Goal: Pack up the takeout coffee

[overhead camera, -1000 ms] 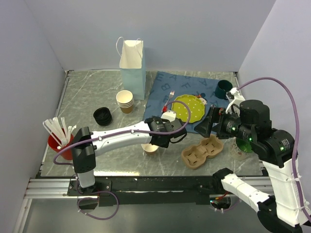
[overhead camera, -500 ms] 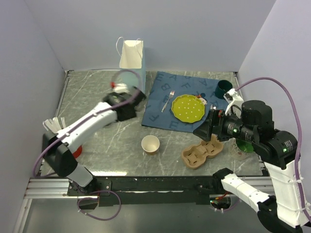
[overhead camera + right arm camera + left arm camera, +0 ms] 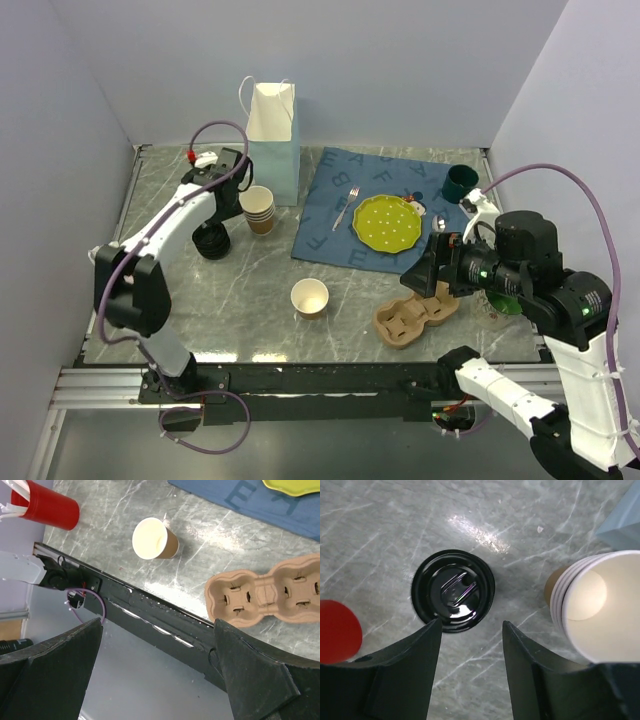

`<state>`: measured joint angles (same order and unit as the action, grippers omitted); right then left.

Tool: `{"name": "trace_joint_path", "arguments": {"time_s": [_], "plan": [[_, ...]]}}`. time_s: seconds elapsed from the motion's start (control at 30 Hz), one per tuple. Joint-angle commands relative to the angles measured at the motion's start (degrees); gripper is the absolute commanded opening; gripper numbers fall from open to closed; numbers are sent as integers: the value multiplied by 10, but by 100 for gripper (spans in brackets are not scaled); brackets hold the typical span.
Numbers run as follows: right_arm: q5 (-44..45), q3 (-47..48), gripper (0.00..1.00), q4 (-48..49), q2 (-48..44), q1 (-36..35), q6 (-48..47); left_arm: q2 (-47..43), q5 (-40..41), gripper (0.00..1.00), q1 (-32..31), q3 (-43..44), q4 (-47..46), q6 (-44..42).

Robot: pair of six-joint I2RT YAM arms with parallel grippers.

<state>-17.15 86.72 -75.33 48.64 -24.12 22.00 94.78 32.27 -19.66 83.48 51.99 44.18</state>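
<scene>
**Open jaws over the lid, cup stack close alongside**

The left jaws stand open and empty. Their fingers [image 3: 410, 675] are poised above the black lid [image 3: 453, 590], which lies straight ahead between them on the tabletop [image 3: 380, 535]. In the top view it looks like the top of a nested pile, so a pinch could lift several lids at once or skid off the thin glossy rim. Just outside the right finger stands the stack of cream paper cups [image 3: 598, 607], and a descent that drifts that way would likely knock it over. A red cup [image 3: 338, 638] sits just outside the left finger, and the paper bag [image 3: 272, 125] stands beyond the stack.

The takeout coffee is not yet made up. Its brown paper cup [image 3: 310, 297] stands lidless, well apart from the left jaws and straight ahead of the right jaws. The right jaws are spread wide and hold nothing. They hang over the tabletop's near edge, with the pulp cup carrier [image 3: 265, 592] ahead to their right. The cup looks light, so it may tip or crush when a lid is pressed on. Nothing lies between cup and carrier.
</scene>
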Motion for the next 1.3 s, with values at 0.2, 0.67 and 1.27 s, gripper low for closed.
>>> {"name": "trace_joint_path", "arguments": {"time_s": [0.2,0.67,1.27], "plan": [[1,7,100,28,28,2,16,55,-88,53,39,21,-76,-88],[-5,36,100,50,72,2,23,89,-113,43,52,10,-84,-95],[-4,36,100,64,85,1,29,100,-107,29,55,5,-81,-95]]}}
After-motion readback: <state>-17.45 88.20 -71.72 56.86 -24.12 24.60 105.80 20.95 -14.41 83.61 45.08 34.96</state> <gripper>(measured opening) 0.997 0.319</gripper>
